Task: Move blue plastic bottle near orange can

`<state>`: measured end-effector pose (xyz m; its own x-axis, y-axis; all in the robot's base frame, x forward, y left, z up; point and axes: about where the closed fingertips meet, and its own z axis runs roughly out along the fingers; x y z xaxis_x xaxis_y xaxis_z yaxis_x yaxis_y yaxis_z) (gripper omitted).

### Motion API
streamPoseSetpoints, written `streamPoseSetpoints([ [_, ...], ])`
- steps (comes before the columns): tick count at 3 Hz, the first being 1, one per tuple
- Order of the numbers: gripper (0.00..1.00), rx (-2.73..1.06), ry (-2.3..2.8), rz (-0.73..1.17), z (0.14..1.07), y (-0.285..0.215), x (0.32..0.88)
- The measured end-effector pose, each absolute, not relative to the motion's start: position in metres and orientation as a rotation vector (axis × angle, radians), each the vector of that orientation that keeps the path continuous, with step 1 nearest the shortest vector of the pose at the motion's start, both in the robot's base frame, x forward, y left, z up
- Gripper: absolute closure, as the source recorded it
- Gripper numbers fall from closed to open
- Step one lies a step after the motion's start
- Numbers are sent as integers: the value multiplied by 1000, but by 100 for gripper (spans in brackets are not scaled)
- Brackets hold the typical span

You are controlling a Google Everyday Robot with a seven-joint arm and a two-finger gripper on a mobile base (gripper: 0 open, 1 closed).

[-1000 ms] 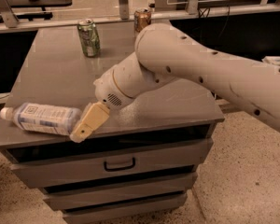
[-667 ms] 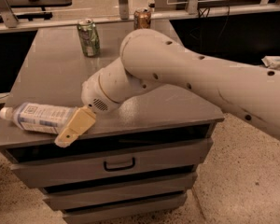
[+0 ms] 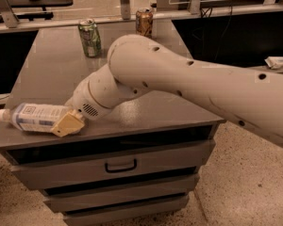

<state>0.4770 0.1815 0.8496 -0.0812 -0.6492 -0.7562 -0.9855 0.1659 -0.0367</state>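
Note:
The blue plastic bottle point(image 3: 35, 117) lies on its side at the front left of the grey table point(image 3: 52, 69), with its white cap pointing left. My gripper point(image 3: 67, 125) is low over the table's front edge, right at the bottle's base end, and seems to touch it. The orange can point(image 3: 144, 21) stands upright at the table's far edge, well behind and to the right of the bottle. My thick white arm reaches in from the right and covers the middle of the table.
A green drink can point(image 3: 90, 37) stands at the back of the table, left of the orange can. Drawers with a handle point(image 3: 120, 166) sit under the tabletop. A rail and dark furniture lie behind. A white object point(image 3: 279, 62) rests at far right.
My arm has swung left and the gripper has moved sideways at the bottle's base end. The bottle has shifted slightly left; both cans have stayed put.

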Motion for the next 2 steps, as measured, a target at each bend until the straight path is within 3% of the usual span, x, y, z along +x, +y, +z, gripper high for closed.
streamPoseSetpoints([
  [1, 72, -1523, 1834, 668, 851, 176, 478],
  [2, 93, -1476, 1830, 597, 875, 139, 493],
])
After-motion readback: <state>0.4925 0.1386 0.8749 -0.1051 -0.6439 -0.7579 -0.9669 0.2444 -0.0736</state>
